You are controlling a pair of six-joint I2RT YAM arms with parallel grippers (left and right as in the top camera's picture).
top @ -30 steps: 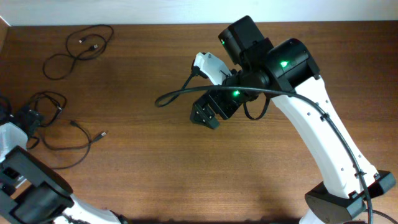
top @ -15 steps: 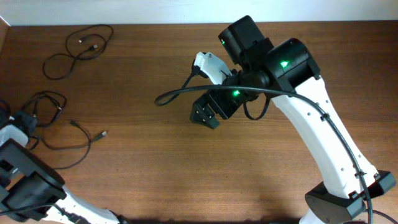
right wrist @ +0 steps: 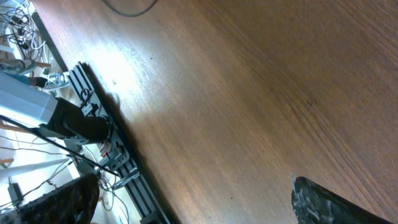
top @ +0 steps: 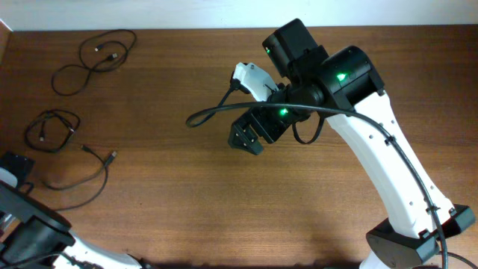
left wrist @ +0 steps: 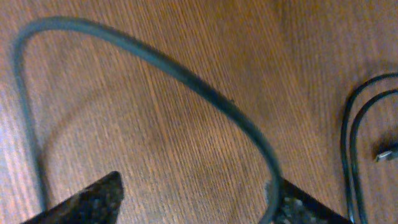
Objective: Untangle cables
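Change: left hand (left wrist: pixel 199 200) pulling back toward the table's (top: pixel 187 217) front-left corner, fingers spreading, gripping nothing | coiled cable (top: pixel 51 128) and long cable (top: pixel 103 176) now lying apart near left edge | third cable (top: pixel 89 66) at far-left corner | right hand (right wrist: pixel 186 205) hovering spread | untangling progressing

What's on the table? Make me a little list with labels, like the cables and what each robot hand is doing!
table: brown wood
far cable: loose loops in the far left corner, lying alone
near cable: small coil with a long loose strand beside it, close to the left arm
left gripper: open, with a blurry cable loop in its view
right gripper: open, nothing between its fingers, only bare wood below
touching: the far and near cables lie apart
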